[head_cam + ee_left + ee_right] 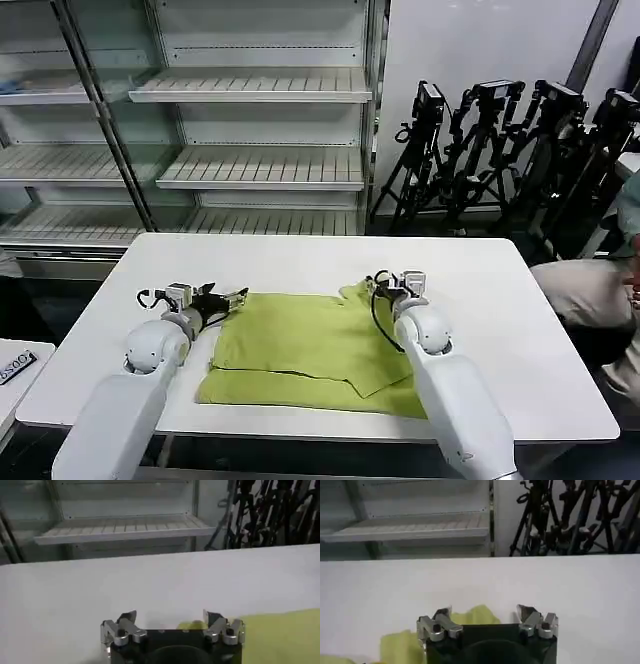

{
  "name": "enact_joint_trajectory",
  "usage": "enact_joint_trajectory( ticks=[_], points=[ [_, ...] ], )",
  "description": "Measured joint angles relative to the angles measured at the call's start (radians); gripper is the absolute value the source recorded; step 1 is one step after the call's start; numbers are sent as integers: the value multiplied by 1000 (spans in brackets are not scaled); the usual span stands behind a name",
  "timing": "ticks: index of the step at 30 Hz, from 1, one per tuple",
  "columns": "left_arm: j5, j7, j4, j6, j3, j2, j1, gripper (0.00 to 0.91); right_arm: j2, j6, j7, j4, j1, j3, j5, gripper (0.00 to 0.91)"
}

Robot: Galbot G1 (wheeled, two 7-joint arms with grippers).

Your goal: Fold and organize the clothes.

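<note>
**Both grippers poised at the shirt's far corners**

On both grippers the jaws are seen spread, with nothing pinched. The left gripper (232, 297) is held at the far left corner of the lime-green shirt (310, 350), the right gripper (392, 285) at its bunched far right corner. The shirt lies partly folded on the white bench (520, 330), its long axis running left to right, just nearer the robot than both jaws. Both arms are stretched forward, low over the bench.

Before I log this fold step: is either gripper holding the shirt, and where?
Nothing is held. The left gripper and right gripper are open at the green shirt's far corners.
</note>
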Motion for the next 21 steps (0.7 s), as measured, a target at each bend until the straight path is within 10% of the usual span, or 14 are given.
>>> enact_joint_trajectory(
  ticks=[1, 3, 4, 5, 6, 7, 21],
  points=[
    [-2, 1, -1, 0, 0, 1, 3, 887, 3, 0, 1, -5, 2, -1, 1, 907],
    [-9, 2, -9, 0, -2, 0, 10, 181, 6, -1, 3, -13, 5, -3, 2, 877],
    [-12, 3, -12, 0, -2, 0, 13, 91, 8, 0, 4, -16, 6, -4, 2, 756],
    [-15, 4, -16, 0, -2, 0, 17, 10, 10, 0, 5, -19, 7, -5, 2, 413],
    [-18, 6, -20, 0, -2, 0, 21, 10, 12, 0, 5, -23, 8, -6, 4, 30],
    [-21, 7, -21, 0, -2, 0, 24, 20, 13, 1, 5, -25, 8, -6, 6, 0],
    [-35, 16, -20, -1, 2, -10, 34, 10, 12, 2, 1, -25, 2, -5, 31, 0]
  ],
)
